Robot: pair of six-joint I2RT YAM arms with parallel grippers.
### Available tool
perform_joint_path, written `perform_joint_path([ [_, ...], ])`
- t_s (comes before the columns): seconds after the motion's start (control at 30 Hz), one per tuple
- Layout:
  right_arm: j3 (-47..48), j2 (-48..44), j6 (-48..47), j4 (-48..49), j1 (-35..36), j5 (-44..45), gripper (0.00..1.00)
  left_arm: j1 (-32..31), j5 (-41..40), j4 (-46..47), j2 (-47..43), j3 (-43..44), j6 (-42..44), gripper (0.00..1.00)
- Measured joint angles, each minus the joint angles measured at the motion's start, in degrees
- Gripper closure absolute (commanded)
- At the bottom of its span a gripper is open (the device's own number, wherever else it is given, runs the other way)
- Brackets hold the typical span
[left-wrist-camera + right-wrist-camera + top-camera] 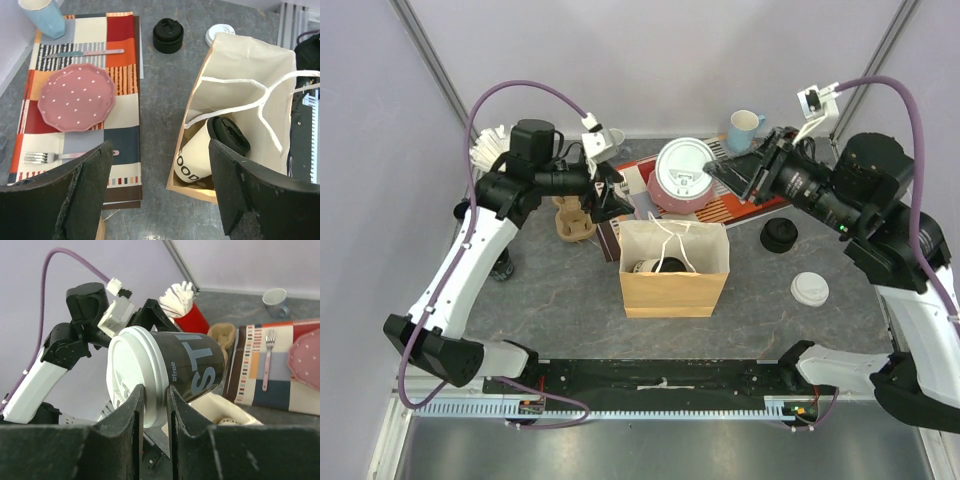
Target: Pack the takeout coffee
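Note:
The black cup with white lid (195, 365) is held nearly upright in my right gripper (155, 395), which is shut on the lid's rim. In the top view this cup (683, 175) hangs above the placemat, just behind the brown paper bag (675, 285), with my right gripper (720, 173) beside it. The cream-white cup with black lid (200, 152) lies tilted inside the open bag (240, 65); it also shows in the top view (655, 265). My left gripper (160, 160) is open and empty, hovering at the bag's left side (610, 197).
A striped placemat (120, 50) holds a pink plate (75, 97), fork (45, 157) and knife. A blue mug (745, 128), white mug (612, 140), red cup of white items (187, 312), cardboard carrier (572, 222), loose black lid (780, 235) and white lid (810, 288) stand around.

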Motion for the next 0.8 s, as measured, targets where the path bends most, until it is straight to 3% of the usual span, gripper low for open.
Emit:
perform_joint_path([
  [0.4, -12.4, -11.5, 9.3, -7.9, -0.4, 7.6, 0.98, -7.5, -1.2, -4.3, 6.7, 2.4, 8.6, 0.14],
  [0.53, -18.6, -13.7, 11.6, -8.3, -0.4, 7.8, 0.98, -9.5, -2.4, -3.3, 7.2, 0.4, 9.1, 0.19],
  [0.73, -26.8, -15.0, 14.4, -7.7, -0.4, 7.3, 0.99, -10.6, -3.7, -1.7, 8.2, -0.6, 8.9, 0.48],
  [0.8, -28.5, -15.1, 15.0, -7.6, -0.4, 7.2, 0.99, -10.8, -4.4, -0.9, 8.5, -0.9, 8.5, 0.67],
])
